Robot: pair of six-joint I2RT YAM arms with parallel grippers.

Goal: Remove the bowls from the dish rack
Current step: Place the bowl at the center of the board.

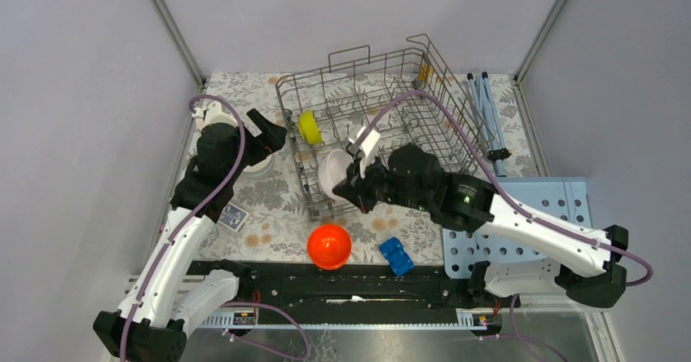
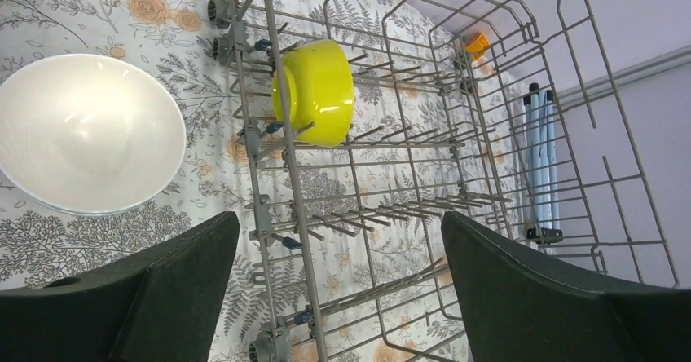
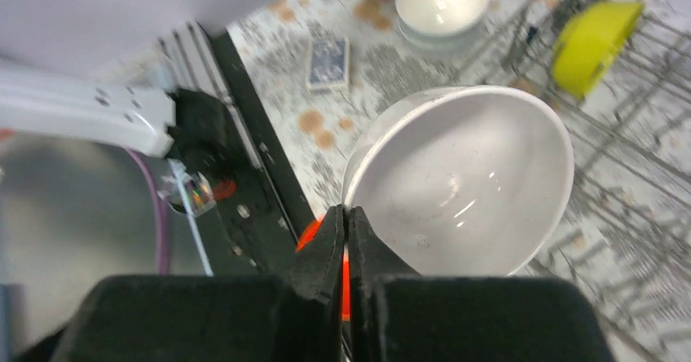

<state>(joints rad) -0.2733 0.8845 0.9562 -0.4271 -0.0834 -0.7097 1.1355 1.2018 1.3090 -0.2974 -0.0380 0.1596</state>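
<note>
The right gripper point(image 3: 346, 215) is pinched shut on the rim of the held white bowl point(image 3: 464, 178), which is up in the air above the lower-left corner of the dish rack point(image 1: 407, 113) in the top view; it is free of the tines. It looks glossy and rigid, probably ceramic or hard plastic, so it is likely slick and chippable. A rim pinch on a smooth wall could let it swing or slip, so a slow carry seems wise. The yellow-green bowl point(image 2: 314, 89) stands on edge between tines in the upper middle of the left wrist view. Its upper lip looks like the accessible place to grip. The left gripper point(image 2: 338, 231) is spread wide and holds nothing. On the tabletop point(image 1: 269, 211) sit the orange bowl point(image 1: 329, 245), at lower centre, and a second white bowl point(image 2: 85, 134), left of the rack.
</note>
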